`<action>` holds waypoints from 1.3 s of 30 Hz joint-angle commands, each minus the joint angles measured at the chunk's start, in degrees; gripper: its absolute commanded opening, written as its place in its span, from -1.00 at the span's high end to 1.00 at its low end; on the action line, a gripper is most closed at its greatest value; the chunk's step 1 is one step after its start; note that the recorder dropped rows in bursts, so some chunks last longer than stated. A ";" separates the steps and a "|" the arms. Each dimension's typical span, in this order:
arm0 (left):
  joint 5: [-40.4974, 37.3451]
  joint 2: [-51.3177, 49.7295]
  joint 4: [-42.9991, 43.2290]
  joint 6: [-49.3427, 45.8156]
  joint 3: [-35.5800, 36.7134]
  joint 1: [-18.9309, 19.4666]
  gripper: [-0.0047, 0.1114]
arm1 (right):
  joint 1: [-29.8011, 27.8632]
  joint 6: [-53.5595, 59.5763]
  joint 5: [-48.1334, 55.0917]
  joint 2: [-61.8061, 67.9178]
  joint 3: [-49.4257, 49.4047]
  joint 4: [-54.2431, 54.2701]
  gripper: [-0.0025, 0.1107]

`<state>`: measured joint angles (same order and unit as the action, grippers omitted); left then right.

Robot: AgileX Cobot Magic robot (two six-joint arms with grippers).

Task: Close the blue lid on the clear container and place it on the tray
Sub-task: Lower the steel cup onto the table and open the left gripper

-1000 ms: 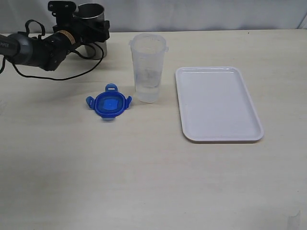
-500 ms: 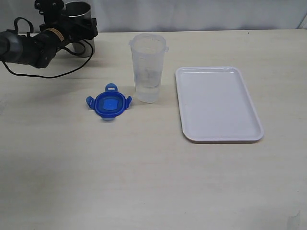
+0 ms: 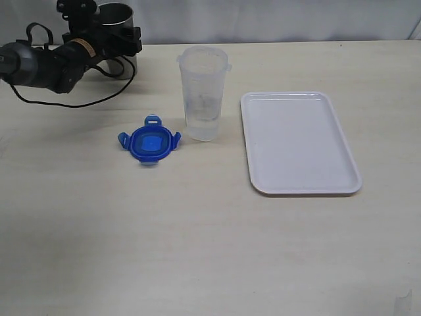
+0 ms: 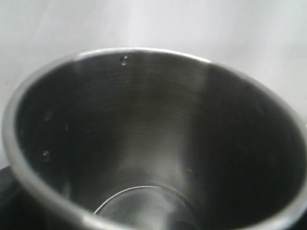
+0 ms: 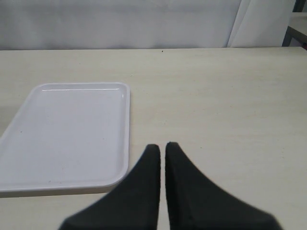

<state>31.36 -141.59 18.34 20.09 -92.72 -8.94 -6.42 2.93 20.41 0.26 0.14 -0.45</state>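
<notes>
Exterior view, left fingers [image 3: 133, 38] clamping steel cup [image 3: 117, 14], right fingers [image 5: 146, 191] out of frame

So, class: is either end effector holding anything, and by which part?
The left end effector appears to grip the steel cup across its side wall; the right end effector is shut and empty.

Bright-blue lid [image 3: 150, 144], clear container [image 3: 203, 92], white tray [image 3: 299, 141], grey steel cup [image 4: 153, 143], pale wood-grain table [image 3: 210, 250], black right hand [image 5: 162, 146]
</notes>
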 commanded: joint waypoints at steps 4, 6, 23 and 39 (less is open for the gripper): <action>-0.82 0.51 -0.11 0.89 -0.23 -0.47 -0.05 | -0.13 0.35 -0.62 -0.26 -0.14 0.04 0.88; -0.82 0.51 -0.11 0.99 -0.23 -0.47 -0.05 | -0.13 0.35 -0.62 -0.26 -0.14 0.04 0.88; -5.10 0.97 0.11 1.16 -0.23 -1.77 -0.39 | -0.13 0.35 -0.62 -0.26 -0.14 0.04 0.88; -11.06 1.60 2.50 1.98 -0.06 -1.77 -0.29 | -0.13 0.35 -0.62 -0.26 -0.14 0.04 0.88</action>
<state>24.57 -139.85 19.49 21.29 -92.97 -10.56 -6.42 2.93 20.41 0.26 0.14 -0.45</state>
